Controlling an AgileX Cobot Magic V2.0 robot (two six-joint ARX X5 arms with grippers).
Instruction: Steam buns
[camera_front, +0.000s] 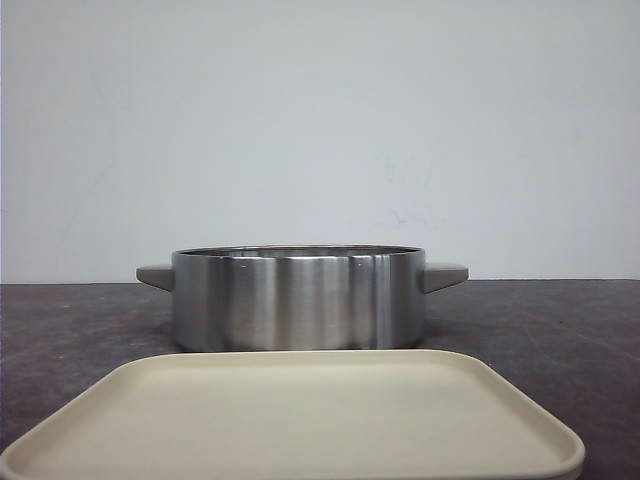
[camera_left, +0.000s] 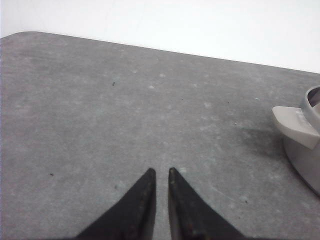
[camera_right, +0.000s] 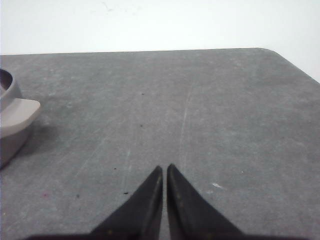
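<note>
- A steel pot (camera_front: 298, 298) with two grey side handles is standing upright at the middle of the dark desk (camera_front: 560, 320), with no lid on it; its inside is lying hidden below the rim in the front view.
- A beige tray (camera_front: 300, 420) is lying just in front of the pot, nearer the camera, and its visible surface is bare; no buns are appearing on it.
- The left hand (camera_left: 161, 172) is hovering over bare desk with its fingertips nearly touching and nothing between them; the pot's grey handle (camera_left: 295, 125) is showing off to one side.
- The right hand (camera_right: 164, 169) is likewise closed on nothing over bare desk, with the pot's other handle (camera_right: 20, 112) at the edge of its view.
- Whether buns are already sitting inside the pot cannot be told, so the scene is fitting either a pot awaiting buns or one already loaded.
- Risk, as a judgement: closed fingertips approaching the pot could be striking its wall or a handle and sliding it against the tray, since the smooth steel is likely offering little grip on the desk.
</note>
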